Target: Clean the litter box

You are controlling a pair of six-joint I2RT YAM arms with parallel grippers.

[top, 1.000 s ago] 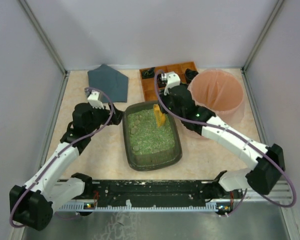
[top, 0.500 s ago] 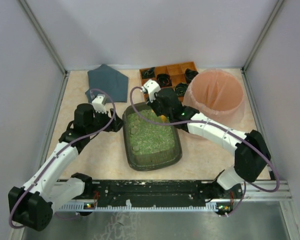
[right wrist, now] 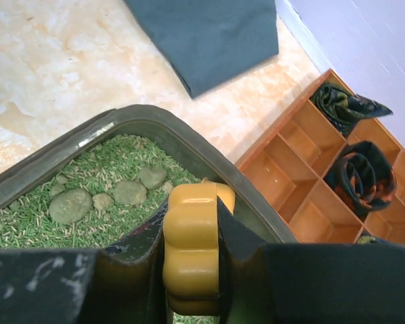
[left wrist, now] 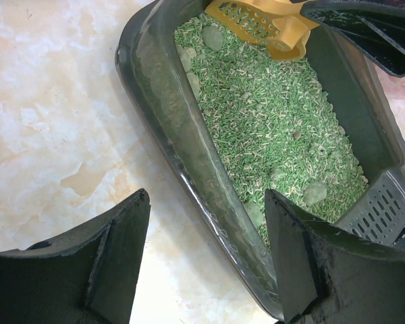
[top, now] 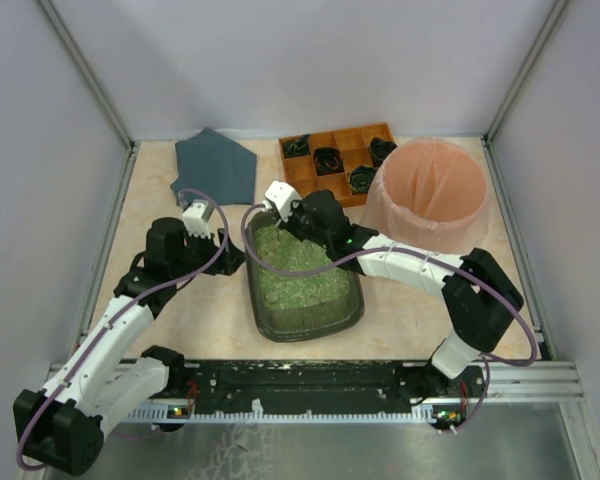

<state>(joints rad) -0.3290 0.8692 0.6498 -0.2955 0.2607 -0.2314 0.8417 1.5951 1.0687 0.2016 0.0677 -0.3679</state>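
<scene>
The litter box (top: 310, 330) is a dark grey-green tray of green litter in the middle of the table. My left gripper (top: 230, 256) is open just outside its left rim (left wrist: 169, 115). My right gripper (top: 280, 225) is at the box's far left corner, shut on the handle (right wrist: 192, 250) of a yellow slotted scoop (left wrist: 256, 20) whose head rests low on the litter. Grey-green clumps (right wrist: 71, 206) lie at the far end, and one clump (left wrist: 315, 194) lies near the near end.
An orange-brown wooden compartment tray (top: 305, 180) with dark rolled items stands behind the box. A round pink bag-lined bin (top: 430, 190) is at the back right. A dark blue-grey cloth (top: 217, 165) lies at the back left. Grey walls close in three sides.
My right gripper has swung left and down with the scoop, from upright over the box's far right to low at its far left corner. My left gripper shifted slightly nearer along the left rim.
</scene>
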